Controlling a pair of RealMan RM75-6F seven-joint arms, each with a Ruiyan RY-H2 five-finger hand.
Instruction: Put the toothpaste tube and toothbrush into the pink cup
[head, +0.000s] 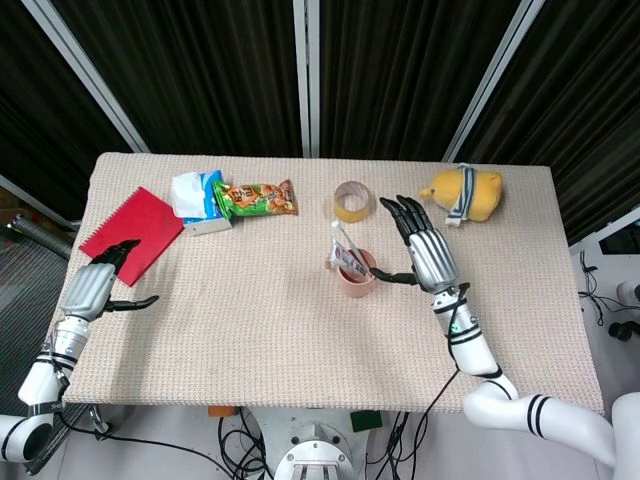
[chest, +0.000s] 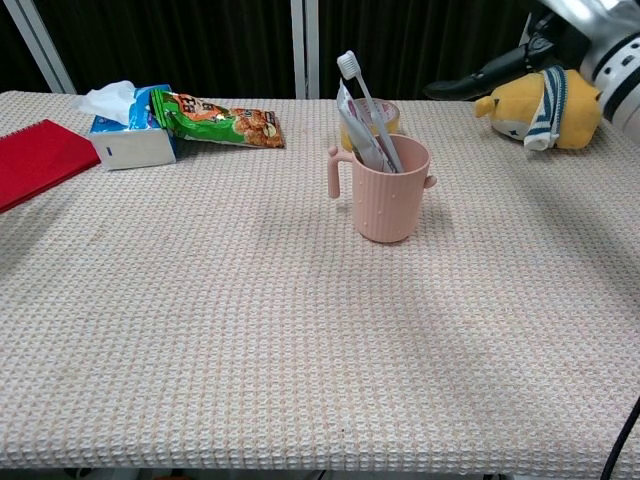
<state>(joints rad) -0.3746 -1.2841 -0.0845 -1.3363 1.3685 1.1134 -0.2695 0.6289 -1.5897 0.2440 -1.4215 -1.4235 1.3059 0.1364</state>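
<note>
So the ribbed pink plastic cup with a handle (chest: 389, 193) is sitting upright on the beige woven desk (chest: 250, 330), just to the left of the right hand (head: 425, 252). Both the white toothbrush (chest: 363, 98) and the crinkled white toothpaste tube (chest: 356, 130) are standing inside it, leaning toward the cup's handle side, bristles up.

The right hand is hanging beside the cup with nothing in it, fingers stretched out and apart, thumb pointing toward the cup's rim but not touching it. Past its fingertips there's a roll of yellow tape (head: 350, 201), and off to its right a yellow plush toy with a striped scarf (head: 462, 194).

The left hand (head: 98, 285) is way off at the desk's left edge, empty, fingers loosely apart, right next to a flat red notebook (head: 132, 234).
</note>
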